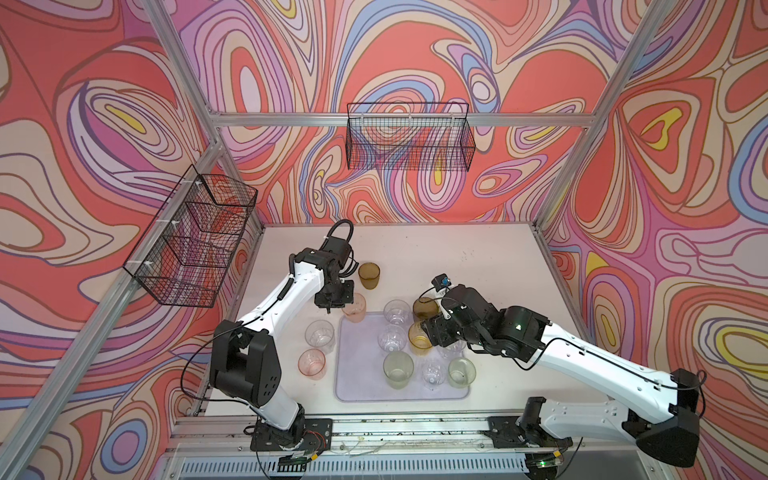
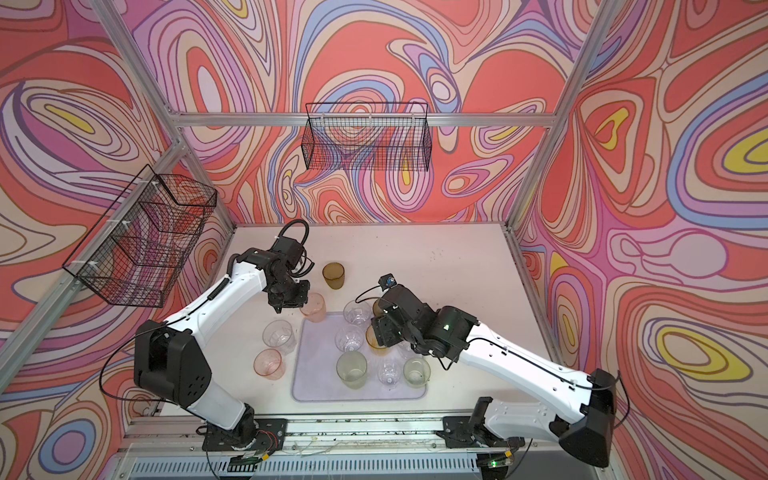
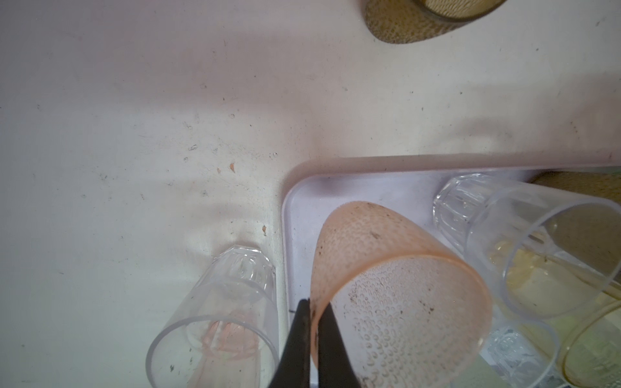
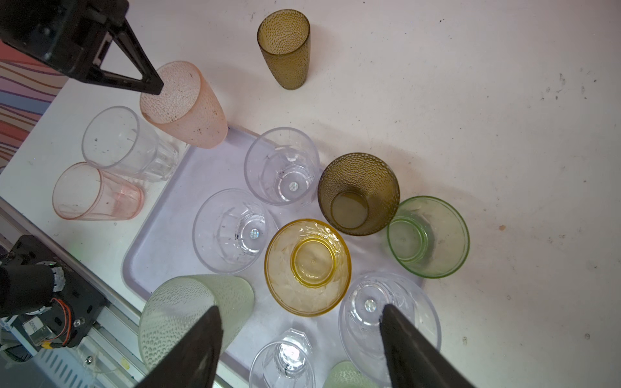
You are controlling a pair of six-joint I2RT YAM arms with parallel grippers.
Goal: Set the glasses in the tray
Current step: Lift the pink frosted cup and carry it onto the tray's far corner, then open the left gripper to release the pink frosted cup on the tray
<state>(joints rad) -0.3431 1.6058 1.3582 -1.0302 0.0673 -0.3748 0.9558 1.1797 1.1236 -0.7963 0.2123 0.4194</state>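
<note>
Tray: the flat pale lilac rectangular tray [image 1: 360,374] lies near the front of the worktop [image 1: 457,257] and holds several upright tumblers.
Right end effector [image 4: 300,312]: released, hovering above them, holding nothing.
Waiting: a smooth pink tumbler [image 1: 311,363] and a clear faceted tumbler [image 1: 320,336] stand just beside the tray's left rim.
Left end effector [image 3: 314,305]: clenched on one wall of a dimpled pink tumbler [image 3: 386,285] at the tray's far left corner. This rim pinch likely keeps the tumbler upright.
Farthest: an olive-brown dimpled tumbler [image 1: 369,275] stands alone.

In both top views the right arm [image 1: 494,328] hid part of the amber glass [image 1: 415,343], at about 2 o'clock from the middle of the tray [image 1: 361,374], and most of a clear glass [image 1: 451,352] at 3 o'clock. The left wrist view cut off the olive-brown glass [image 3: 403,23]. The right wrist view cut off a pale green glass [image 4: 346,375] and the fingers of the right gripper [image 4: 300,309].
</note>
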